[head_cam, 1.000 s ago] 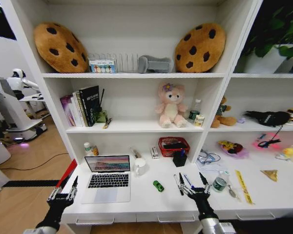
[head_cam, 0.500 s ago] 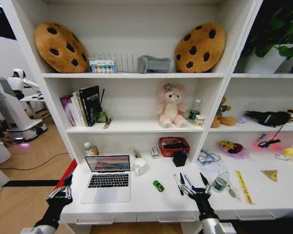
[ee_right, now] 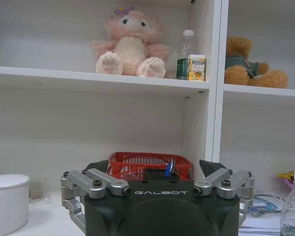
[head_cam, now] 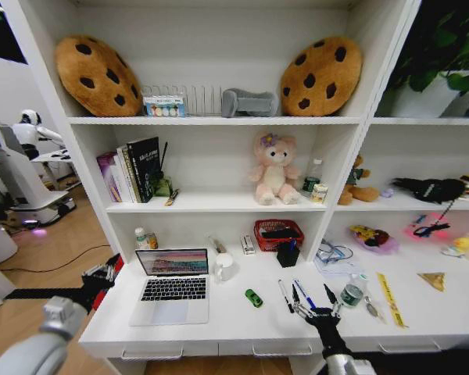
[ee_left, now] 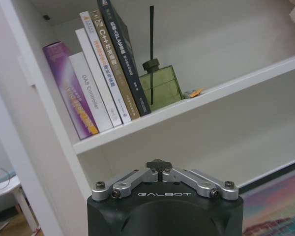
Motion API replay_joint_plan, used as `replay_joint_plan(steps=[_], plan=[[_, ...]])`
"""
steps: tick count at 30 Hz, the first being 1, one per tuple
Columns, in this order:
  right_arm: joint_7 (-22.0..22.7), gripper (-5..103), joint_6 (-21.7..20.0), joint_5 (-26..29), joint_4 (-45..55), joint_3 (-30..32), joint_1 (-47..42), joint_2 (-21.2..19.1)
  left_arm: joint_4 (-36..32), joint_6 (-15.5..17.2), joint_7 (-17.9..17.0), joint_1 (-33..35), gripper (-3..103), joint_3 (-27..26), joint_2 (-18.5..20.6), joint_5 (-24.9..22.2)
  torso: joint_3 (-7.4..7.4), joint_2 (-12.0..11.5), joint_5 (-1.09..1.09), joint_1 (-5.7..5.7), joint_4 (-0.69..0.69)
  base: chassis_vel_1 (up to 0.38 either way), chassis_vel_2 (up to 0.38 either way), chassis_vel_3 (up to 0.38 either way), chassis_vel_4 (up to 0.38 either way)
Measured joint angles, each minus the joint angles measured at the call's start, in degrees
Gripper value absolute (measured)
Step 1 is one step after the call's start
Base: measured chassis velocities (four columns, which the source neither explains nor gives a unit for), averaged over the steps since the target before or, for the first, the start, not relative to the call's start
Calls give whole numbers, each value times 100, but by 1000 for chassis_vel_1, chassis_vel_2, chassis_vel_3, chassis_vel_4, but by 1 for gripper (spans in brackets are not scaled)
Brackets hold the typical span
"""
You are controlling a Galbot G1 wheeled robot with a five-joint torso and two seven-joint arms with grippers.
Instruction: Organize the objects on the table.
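Now the right gripper [head_cam: 316, 301] hovers spread wide just in front of the black pen [head_cam: 284, 295] and blue pen [head_cam: 303, 292], right of the laptop [head_cam: 172, 285]; best drop squarely over one pen while the left gripper [head_cam: 102, 273], clenched, rises left of the laptop.
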Motion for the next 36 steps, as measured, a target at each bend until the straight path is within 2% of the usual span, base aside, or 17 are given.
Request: replay_joint_plan(steps=[2, 3, 6, 7, 8, 9, 11, 12, 14, 15, 18, 19, 22, 23, 25, 32, 36], plan=[[-2, 100, 75, -118, -174, 7, 35, 97, 265, 73, 128, -508, 0, 333, 347, -67, 0, 0, 0, 0, 2, 0, 0, 0, 0], [-2, 100, 75, -118, -174, 7, 35, 97, 265, 73, 128, -508, 0, 333, 347, -67, 0, 0, 0, 0, 2, 0, 0, 0, 0], [-8, 100, 122, -214, -270, 7, 40, 198, 603, 94, 319, -1153, 0, 984, 702, -80, 0, 0, -2, 0, 3, 0, 0, 0, 0], [-8, 100, 122, -214, -270, 7, 40, 198, 603, 94, 319, -1153, 0, 984, 702, -80, 0, 0, -2, 0, 3, 0, 0, 0, 0], [-9, 100, 142, -242, -307, 7, 43, 228, 744, 95, 414, -1449, 0, 1325, 878, -80, 0, 0, -1, 0, 3, 0, 0, 0, 0], [-9, 100, 142, -242, -307, 7, 43, 228, 744, 95, 414, -1449, 0, 1325, 878, -80, 0, 0, -1, 0, 3, 0, 0, 0, 0], [-10, 100, 163, -261, -357, 24, 85, 250, 958, 87, 582, -2130, 0, 2022, 1131, -70, 0, 0, -2, 0, 4, 0, 0, 0, 0], [-10, 100, 163, -261, -357, 24, 85, 250, 958, 87, 582, -2130, 0, 2022, 1131, -70, 0, 0, -2, 0, 4, 0, 0, 0, 0], [-10, 100, 171, -262, -388, 58, 115, 259, 1114, 80, 691, -2876, 0, 2692, 1213, -61, 0, 0, 0, 0, 1, 0, 0, 0, 0], [-10, 100, 171, -262, -388, 58, 115, 259, 1114, 80, 691, -2876, 0, 2692, 1213, -61, 0, 0, 0, 0, 1, 0, 0, 0, 0], [-6, 100, 180, -252, -407, 85, 115, 264, 1225, 83, 891, -3389, 0, 3267, 1276, -41, 0, 0, -1, 0, 1, 0, 0, 0, 0], [-6, 100, 180, -252, -407, 85, 115, 264, 1225, 83, 891, -3389, 0, 3267, 1276, -41, 0, 0, -1, 0, 1, 0, 0, 0, 0], [8, 100, 174, -222, -408, 65, 108, 280, 1330, 131, 1367, -3914, 0, 3865, 1419, 68, -1, 0, -1, 0, 4, 0, 0, 0, 0], [8, 100, 174, -222, -408, 65, 108, 280, 1330, 131, 1367, -3914, 0, 3865, 1419, 68, -1, 0, -1, 0, 4, 0, 0, 0, 0], [12, 100, 163, -222, -408, 48, 108, 295, 1377, 108, 1737, -4287, 0, 4237, 1520, 186, -1, 1, -1, 0, 2, 0, 0, 0, 0], [78, 100, 136, -93, -324, 62, 105, 314, 1430, -30, 2009, -4971, 0, 4981, 1686, 492, -1, 1, 0, 0, 3, 0, 0, 0, 0], [88, 100, 130, -54, -296, 86, 103, 310, 1464, -179, 2190, -5185, 0, 5171, 1706, 680, -1, 1, -1, -1, 2, 0, 0, 0, 0]])
